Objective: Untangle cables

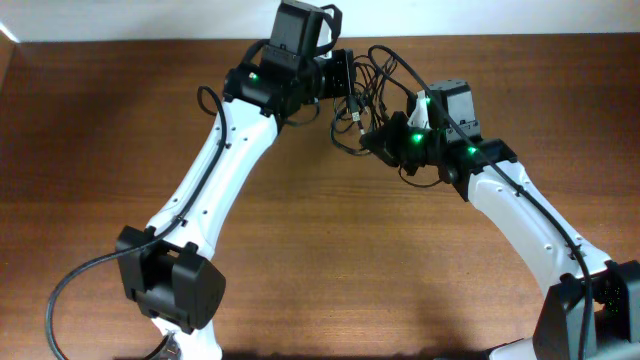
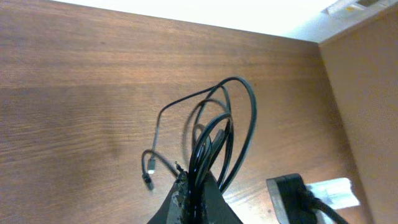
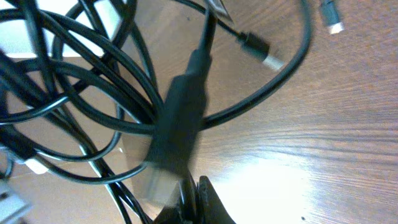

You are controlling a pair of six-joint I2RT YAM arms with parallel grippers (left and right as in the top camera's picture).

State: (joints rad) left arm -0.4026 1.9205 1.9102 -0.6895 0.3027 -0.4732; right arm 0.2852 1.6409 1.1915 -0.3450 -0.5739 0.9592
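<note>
The cables [image 1: 378, 72] form a tangle of thin black loops hanging between my two grippers at the table's far centre. My left gripper [image 1: 350, 82] is shut on a bunch of strands [image 2: 208, 146] that rise from its fingertips [image 2: 194, 186] and fan into loops; a small plug [image 2: 148, 177] dangles to the left. My right gripper [image 1: 368, 140] sits just below the tangle. In its wrist view the fingers [image 3: 211, 202] are pressed together on one thin strand under a blurred black plug body [image 3: 180, 118]. Two more plugs [image 3: 266, 56] [image 3: 331, 17] hang above the wood.
The brown wooden table [image 1: 330, 250] ends at a pale wall along its far edge, close behind the tangle. The right arm's black wrist block [image 2: 291, 194] shows beside the left gripper. A thick arm cable [image 1: 70, 285] curves at the front left.
</note>
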